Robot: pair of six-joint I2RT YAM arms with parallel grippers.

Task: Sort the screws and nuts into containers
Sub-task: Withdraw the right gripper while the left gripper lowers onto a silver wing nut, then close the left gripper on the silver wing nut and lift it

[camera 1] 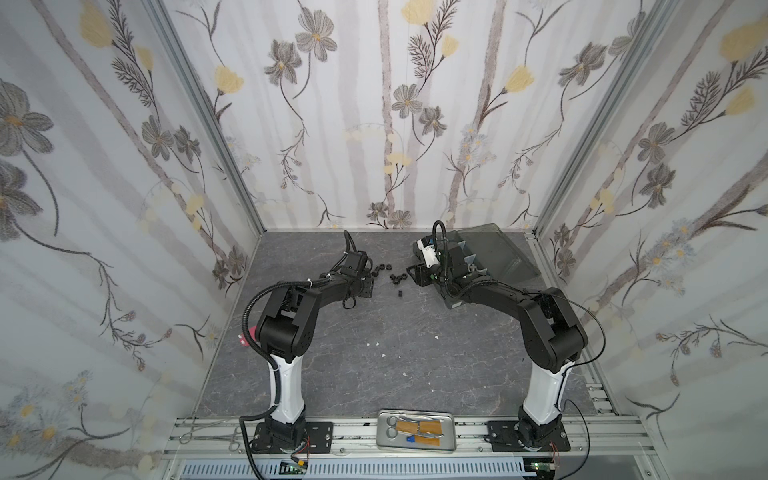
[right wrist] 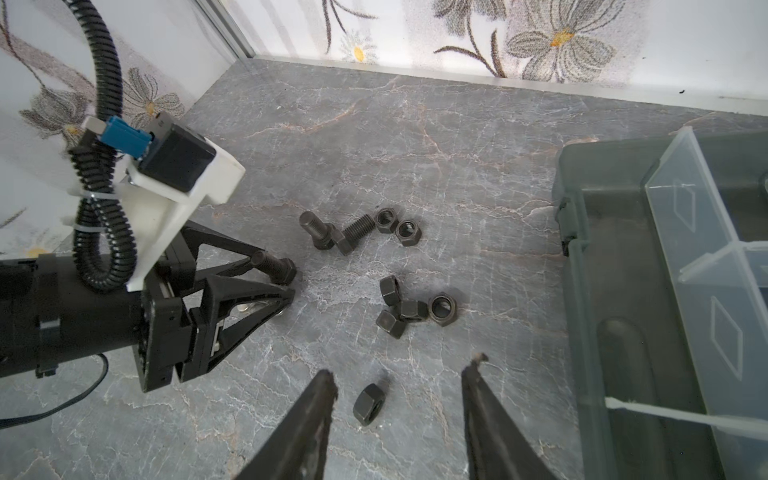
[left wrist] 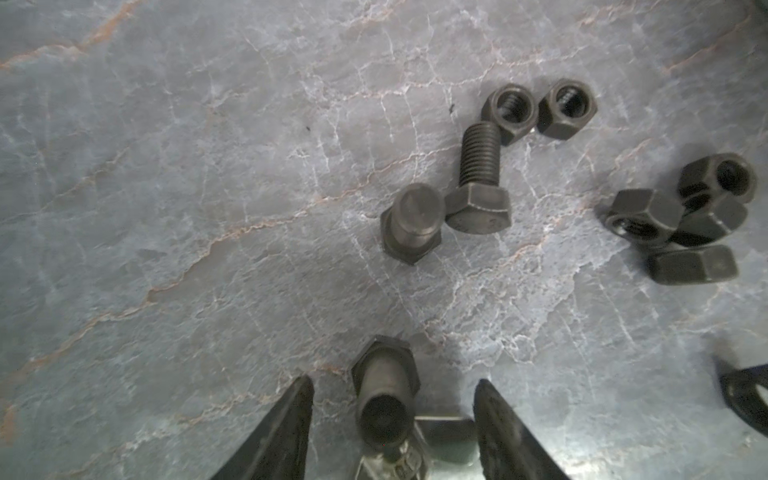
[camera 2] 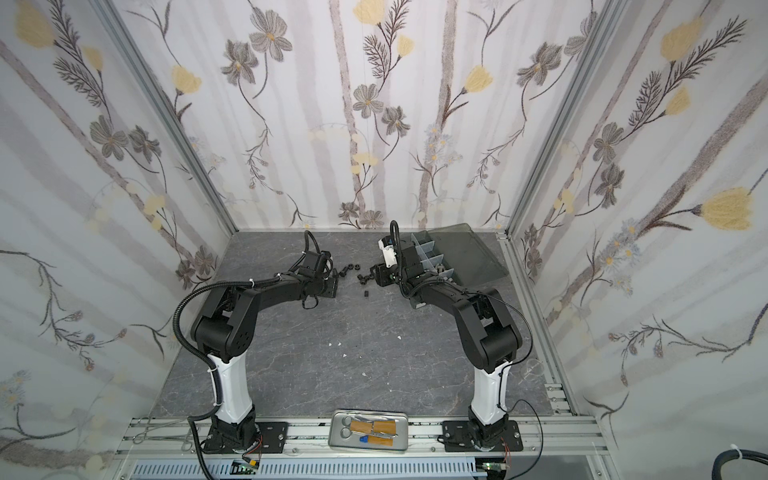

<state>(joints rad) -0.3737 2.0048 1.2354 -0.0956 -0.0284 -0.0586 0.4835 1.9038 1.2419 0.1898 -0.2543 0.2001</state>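
- Straddling a dark bolt [left wrist: 384, 390], the left gripper [left wrist: 391, 380] has its jaws spread. Bare table shows on either side of the shank, so nothing is pinched. The stance looks like a line-up for a squeeze across the shank.
- The right gripper [right wrist: 401, 370] also stands with jaws spread. A lone nut [right wrist: 368, 403] lies flat on the table between them, untouched, which looks like a second pick being set up.
- In both top views the two grippers face each other just below the middle of the frame, with the loose fasteners [camera 1: 388, 276] between them. Each arm reaches in from its own side, so they can share one heap without crossing.
- Unsorted pieces remain: two bolts and two nuts lying in touch [right wrist: 357, 230], and near them a tumbled pile of nuts [right wrist: 411, 307].
- The organizer box [camera 1: 505, 253] sits right of centre in the top views, by the back wall, with its lid thrown back. It is partly under the right arm, which probably makes for a short carry. Most of what its cells hold is hidden.
- The metal tray [camera 1: 380, 432], at bottom centre, is well apart and seems to play no part.
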